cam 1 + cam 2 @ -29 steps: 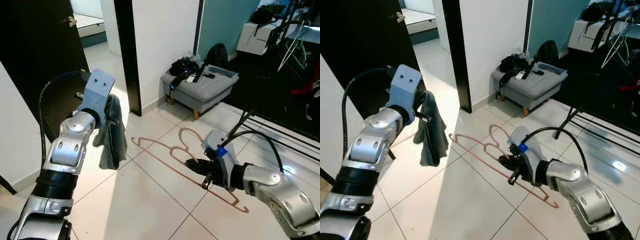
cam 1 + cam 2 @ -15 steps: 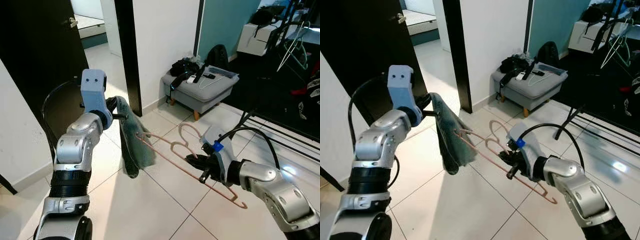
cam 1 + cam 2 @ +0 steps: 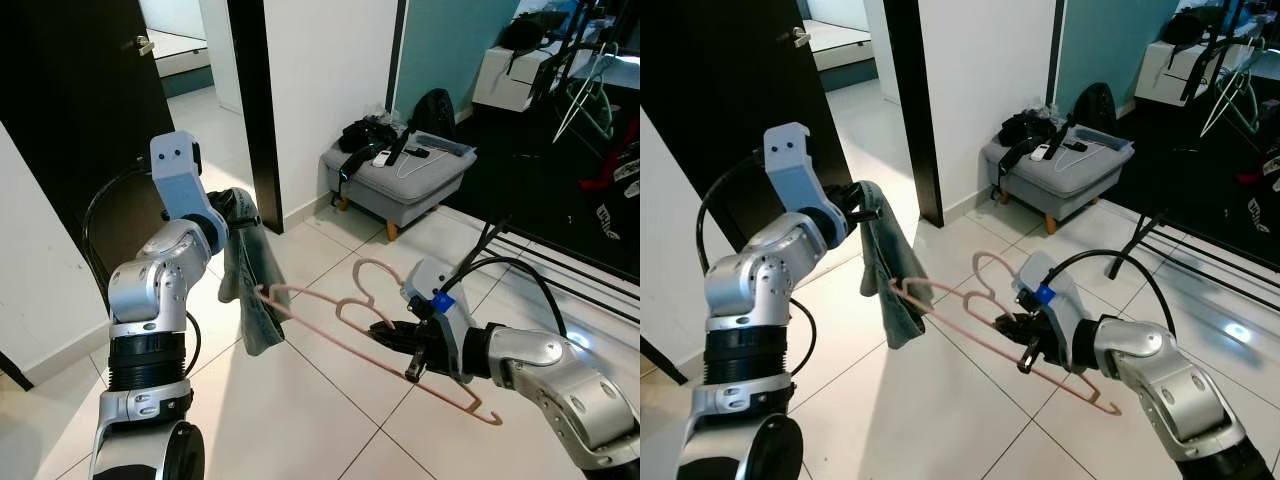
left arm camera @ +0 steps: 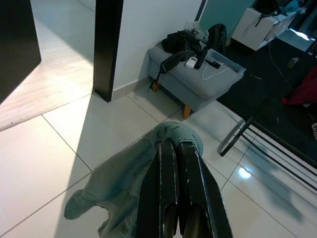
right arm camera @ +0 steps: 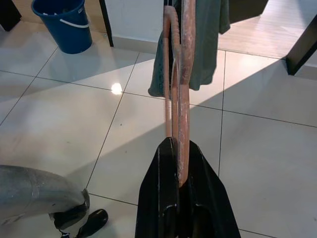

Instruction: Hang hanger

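You see one pink hanger (image 3: 380, 335) clamped in your right gripper (image 3: 412, 345) above the tiled floor (image 3: 300, 400), one grey-green cloth (image 3: 250, 285) pinched in your left gripper (image 3: 872, 212), hanger's tip touching the cloth

White tile floor (image 3: 300, 400) w/ grey ottoman (image 3: 400, 180), blue bucket (image 5: 67, 25).

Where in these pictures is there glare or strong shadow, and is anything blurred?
Left eye view: sharp; sunlight falls on the floor tiles, with a glare spot at right. Right wrist view: a bright reflection on the tiles beside the hanger, which the right gripper holds. Left wrist view: the left gripper on the cloth looks sharp.
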Robot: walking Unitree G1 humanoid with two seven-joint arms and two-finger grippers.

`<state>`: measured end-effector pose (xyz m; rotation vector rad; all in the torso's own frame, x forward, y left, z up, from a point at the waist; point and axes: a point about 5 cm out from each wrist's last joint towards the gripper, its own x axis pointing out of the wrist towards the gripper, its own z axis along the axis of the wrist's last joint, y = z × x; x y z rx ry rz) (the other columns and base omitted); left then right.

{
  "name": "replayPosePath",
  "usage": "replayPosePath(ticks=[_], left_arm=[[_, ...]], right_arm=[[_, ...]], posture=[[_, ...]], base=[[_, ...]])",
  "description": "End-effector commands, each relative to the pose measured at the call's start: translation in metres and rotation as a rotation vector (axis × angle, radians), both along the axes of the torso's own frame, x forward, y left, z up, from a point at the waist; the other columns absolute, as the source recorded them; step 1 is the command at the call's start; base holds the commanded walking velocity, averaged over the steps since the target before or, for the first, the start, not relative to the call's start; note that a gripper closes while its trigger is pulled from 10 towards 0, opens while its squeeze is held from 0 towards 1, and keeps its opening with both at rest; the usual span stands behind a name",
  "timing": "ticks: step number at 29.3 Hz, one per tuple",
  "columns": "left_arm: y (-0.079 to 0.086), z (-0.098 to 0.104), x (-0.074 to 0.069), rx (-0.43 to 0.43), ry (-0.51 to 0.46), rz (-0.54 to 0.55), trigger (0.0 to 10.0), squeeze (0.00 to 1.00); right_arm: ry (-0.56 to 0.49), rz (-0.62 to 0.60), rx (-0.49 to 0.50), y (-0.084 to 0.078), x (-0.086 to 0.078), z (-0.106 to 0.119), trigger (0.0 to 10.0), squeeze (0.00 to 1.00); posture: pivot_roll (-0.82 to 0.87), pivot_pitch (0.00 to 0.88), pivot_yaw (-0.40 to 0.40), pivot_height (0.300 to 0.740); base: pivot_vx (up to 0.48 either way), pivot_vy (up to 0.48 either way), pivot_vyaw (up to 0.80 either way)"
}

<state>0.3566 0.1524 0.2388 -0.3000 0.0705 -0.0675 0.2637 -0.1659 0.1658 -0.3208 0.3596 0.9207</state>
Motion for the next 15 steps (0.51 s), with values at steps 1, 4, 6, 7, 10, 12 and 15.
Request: replayPosePath(ticks=[1,4,6,7,10,12,15], left_arm=[[-0.004,0.005,-0.001,-0.016,-0.003,-0.009,10.0,0.0],[-0.006,0.005,-0.002,-0.016,0.004,-0.012,10.0,0.0],[-0.007,0.006,-0.002,-0.019,0.005,-0.014,10.0,0.0],[-0.008,0.007,-0.003,-0.023,0.005,-0.017,10.0,0.0],[-0.011,0.008,-0.004,-0.036,0.004,-0.025,10.0,0.0],[-0.017,0.009,-0.006,-0.057,0.002,-0.046,10.0,0.0],[-0.022,0.009,-0.008,-0.062,0.006,-0.059,10.0,0.0]], right_arm=[[-0.002,0.013,0.005,0.004,0.0,0.001,10.0,0.0],[-0.018,-0.005,0.02,0.005,0.003,0.004,10.0,0.0],[-0.024,-0.011,0.022,0.005,0.005,0.004,10.0,0.0],[-0.029,-0.017,0.028,0.006,0.006,0.005,10.0,0.0],[-0.04,-0.03,0.032,0.006,0.008,0.006,10.0,0.0],[-0.054,-0.049,0.037,0.007,0.012,0.007,10.0,0.0],[-0.063,-0.06,0.042,0.008,0.015,0.009,10.0,0.0]], posture=[[-0.11,0.0,0.046,0.731],[-0.1,0.0,0.045,0.731],[-0.1,0.0,0.043,0.731],[-0.1,0.0,0.043,0.731],[-0.1,0.0,0.039,0.731],[-0.1,0.0,0.039,0.731],[-0.09,0.0,0.036,0.731]], base=[[0.0,0.0,0.0],[0.0,0.0,0.0],[0.0,0.0,0.0],[0.0,0.0,0.0],[0.0,0.0,0.0],[0.0,0.0,0.0],[0.0,0.0,0.0]])
